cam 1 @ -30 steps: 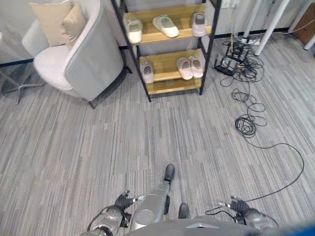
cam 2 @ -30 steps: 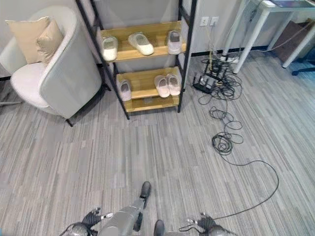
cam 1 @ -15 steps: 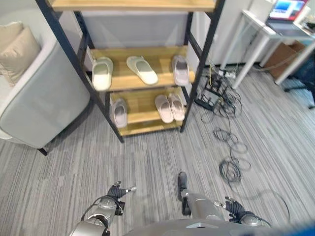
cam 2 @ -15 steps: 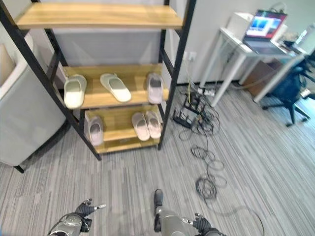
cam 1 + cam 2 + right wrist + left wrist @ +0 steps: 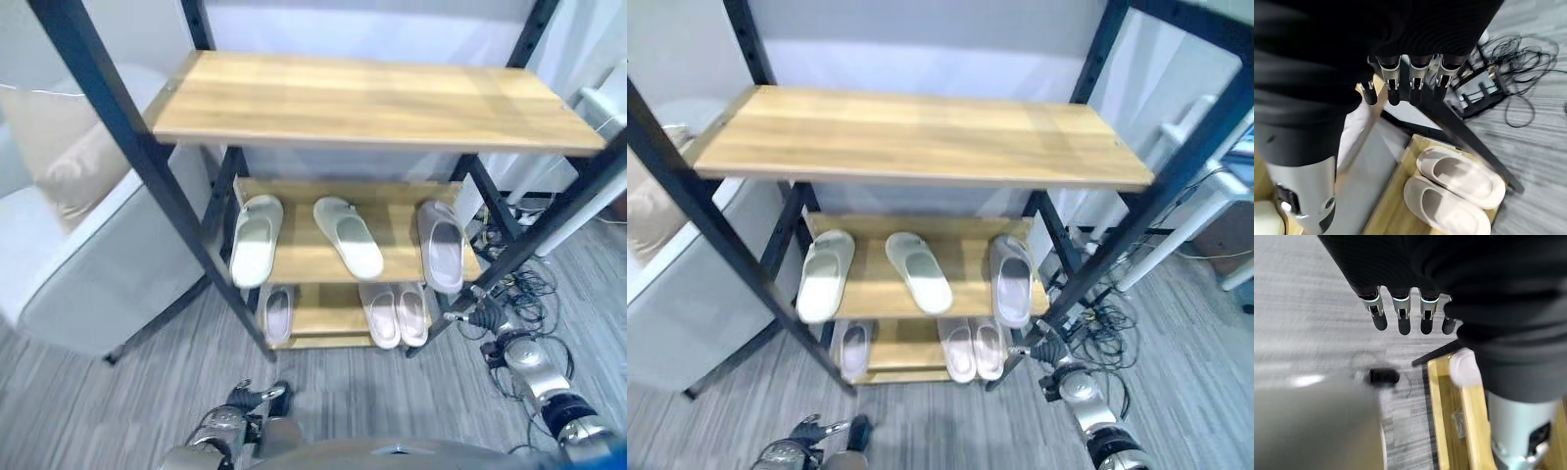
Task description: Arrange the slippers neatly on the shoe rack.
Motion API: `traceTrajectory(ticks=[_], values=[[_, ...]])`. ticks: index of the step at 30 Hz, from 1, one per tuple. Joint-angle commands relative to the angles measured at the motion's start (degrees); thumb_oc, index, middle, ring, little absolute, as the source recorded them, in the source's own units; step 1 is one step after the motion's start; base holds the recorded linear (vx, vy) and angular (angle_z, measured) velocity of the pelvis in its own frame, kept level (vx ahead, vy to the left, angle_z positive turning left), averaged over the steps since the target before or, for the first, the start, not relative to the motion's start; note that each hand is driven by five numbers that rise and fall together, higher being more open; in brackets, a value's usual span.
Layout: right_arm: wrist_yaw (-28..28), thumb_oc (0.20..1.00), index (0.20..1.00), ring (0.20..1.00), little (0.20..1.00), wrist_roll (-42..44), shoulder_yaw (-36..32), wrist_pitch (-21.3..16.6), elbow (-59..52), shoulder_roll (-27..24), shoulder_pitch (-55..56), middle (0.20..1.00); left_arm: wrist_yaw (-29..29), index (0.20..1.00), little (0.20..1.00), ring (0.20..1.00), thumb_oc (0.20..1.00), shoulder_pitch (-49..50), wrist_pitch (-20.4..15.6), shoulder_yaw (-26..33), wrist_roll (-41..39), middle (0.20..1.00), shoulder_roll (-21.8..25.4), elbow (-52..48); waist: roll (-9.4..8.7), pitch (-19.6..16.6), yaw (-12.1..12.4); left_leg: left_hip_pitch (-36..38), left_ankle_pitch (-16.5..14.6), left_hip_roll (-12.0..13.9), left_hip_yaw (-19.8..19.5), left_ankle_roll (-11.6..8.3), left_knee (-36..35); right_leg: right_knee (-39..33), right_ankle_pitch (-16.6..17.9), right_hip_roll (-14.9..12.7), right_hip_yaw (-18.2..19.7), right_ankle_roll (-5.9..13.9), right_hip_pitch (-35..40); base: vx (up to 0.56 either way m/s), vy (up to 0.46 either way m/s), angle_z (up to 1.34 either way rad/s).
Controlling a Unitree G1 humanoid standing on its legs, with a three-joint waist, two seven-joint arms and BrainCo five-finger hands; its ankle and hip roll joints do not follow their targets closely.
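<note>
Three slippers lay on the shoe rack's middle shelf, three more on its bottom shelf. The right hand hung relaxed, empty, beside the rack's right front post; the left hand hung open below, empty.

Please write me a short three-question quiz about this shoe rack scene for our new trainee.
1. True or false: the top shelf of the shoe rack carries a pair of slippers.
2. How many slippers lie on the middle shelf?
A) two B) three C) five
3. Fill in: the pink pair on the bottom shelf sits toward the robot's ____ side.

Key
1. False; the top shelf is bare.
2. B: an off-white slipper, an off-white slipper turned at an angle and a grey-pink slipper.
3. Right; a single pink slipper lies apart at the left. Right hand and left hand hold nothing, fingers relaxed.
</note>
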Motion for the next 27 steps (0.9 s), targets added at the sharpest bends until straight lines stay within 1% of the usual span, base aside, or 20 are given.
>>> traceTrajectory(ticks=[1, 2, 3, 6, 10, 12, 13, 15, 17, 23, 27], values=[[-0.63, 1.000, 1.000, 1.000, 1.000, -4.28, 3.57, 0.91, -3.34, 5.01, 4.25, 1.000, -1.33, 1.000, 1.000, 1.000, 1.000, 3.08, 0.41, -0.84, 0.52, 1.000, -0.50, -0.20, 0.46, -0.22, -0.61, 4.04, -10.77, -1.50, 2.51, 1.99, 4.25, -0.70, 2.48, 3.61, 0.80, 1.89, -7.98, 0.02, 0.184, -0.54], [-1.23, 1.000, 1.000, 1.000, 1.000, -4.03, 3.38, 0.39, -1.69, 5.74, 4.20, 1.000, -0.78, 1.000, 1.000, 1.000, 1.000, 3.46, 0.22, -0.52, 0.76, 1.000, -0.14, -0.48, 1.02, -0.15, -0.53, 4.63, -11.20, -2.30, 2.79, 2.72, 3.79, -0.87, 2.95, 3.02, 1.15, 2.38, -8.01, 0.02, 0.166, -0.49], [-1.46, 1.000, 1.000, 1.000, 1.000, -3.66, 3.26, 0.11, -0.68, 6.09, 4.14, 1.000, -0.67, 1.000, 1.000, 1.000, 1.000, 3.58, 0.13, -0.58, 0.79, 1.000, -0.20, -0.56, 1.23, -0.28, -0.48, 4.90, -11.21, -2.55, 2.83, 2.85, 3.51, -1.18, 3.03, 2.87, 1.16, 2.46, -7.83, 0.01, 0.140, 0.02], [-2.50, 1.000, 1.000, 1.000, 1.000, -2.07, 2.73, -1.16, 1.78, 6.80, 3.73, 1.000, -0.20, 1.000, 1.000, 1.000, 1.000, 3.84, -0.37, -1.07, 0.70, 1.000, -0.97, -1.23, 2.19, -0.75, -0.60, 6.09, -10.83, -3.09, 3.01, 2.94, 1.48, -2.79, 3.44, 2.38, 0.96, 2.75, -7.23, 0.02, 0.048, 0.05], [-3.67, 1.000, 1.000, 1.000, 1.000, -1.75, 2.23, -2.50, 0.88, 6.66, 4.23, 1.000, 0.08, 1.000, 1.000, 1.000, 1.000, 3.84, -0.82, -2.91, 1.53, 1.000, -2.44, -2.05, 3.02, -0.87, -1.01, 6.53, -10.53, -3.18, 2.95, 2.87, 0.56, -3.86, 3.59, 2.26, 0.48, 2.85, -6.80, -0.01, 0.000, 0.00], [-4.22, 1.000, 1.000, 1.000, 1.000, -2.28, 2.17, -3.61, -1.97, 6.11, 4.47, 1.000, -0.22, 1.000, 1.000, 1.000, 1.000, 3.99, -0.99, -4.39, 2.65, 1.000, -3.65, -2.01, 3.34, -0.78, -1.42, 6.39, -10.39, -3.30, 2.82, 2.77, 0.45, -4.43, 3.65, 2.28, 0.11, 2.92, -6.52, -0.02, -0.002, 0.00], [-4.22, 1.000, 1.000, 1.000, 1.000, -2.29, 2.16, -3.59, -1.99, 6.10, 4.49, 1.000, -0.22, 1.000, 1.000, 1.000, 1.000, 3.99, -0.99, -4.39, 2.66, 1.000, -3.66, -2.00, 3.35, -0.78, -1.44, 6.39, -10.39, -3.30, 2.80, 2.77, 0.45, -4.45, 3.65, 2.28, 0.09, 2.92, -6.50, -0.04, -0.014, -0.03], [-4.60, 1.000, 1.000, 1.000, 1.000, -4.36, 2.72, -4.86, -7.44, 4.87, 4.86, 1.000, -0.34, 1.000, 1.000, 1.000, 1.000, 3.95, -1.13, -5.36, 3.96, 1.000, -4.45, -1.73, 3.50, -0.69, -1.71, 5.79, -10.15, -3.33, 2.70, 2.41, 0.45, -4.94, 3.69, 2.32, -0.67, 2.92, -6.38, -0.04, -0.021, 0.01], [-4.00, 1.000, 1.000, 1.000, 1.000, -3.76, 2.96, -5.87, -11.28, 4.41, 4.82, 1.000, -0.51, 1.000, 1.000, 1.000, 1.000, 3.95, -1.23, -6.11, 5.05, 1.000, -4.79, -1.33, 3.56, -0.73, -1.78, 5.35, -9.94, -3.26, 2.46, 2.13, 0.45, -5.41, 3.90, 2.37, -1.36, 2.92, -6.35, -0.03, -0.027, 0.14], [-0.66, 1.000, 1.000, 1.000, 1.000, -3.82, 6.09, -7.14, -20.65, 2.49, 4.67, 1.000, -0.45, 1.000, 1.000, 1.000, 1.000, 3.87, -1.44, -5.43, 5.31, 1.000, -4.25, -1.02, 3.43, -0.67, -0.92, 5.56, -9.99, -3.13, 1.87, 1.91, 0.45, -6.52, 4.08, 2.60, -2.06, 2.80, -5.50, 0.00, -0.021, 0.09], [-0.96, 1.000, 1.000, 1.000, 1.000, -5.48, 6.39, -7.55, -24.50, 1.38, 4.06, 1.000, -0.31, 1.000, 1.000, 1.000, 1.000, 3.82, -1.64, -5.36, 5.36, 1.000, -4.37, -1.41, 3.55, -0.67, -0.69, 5.59, -10.06, -3.06, 1.71, 1.81, 0.45, -7.09, 4.15, 2.72, -2.27, 2.69, -5.25, 0.01, -0.006, 0.01]])
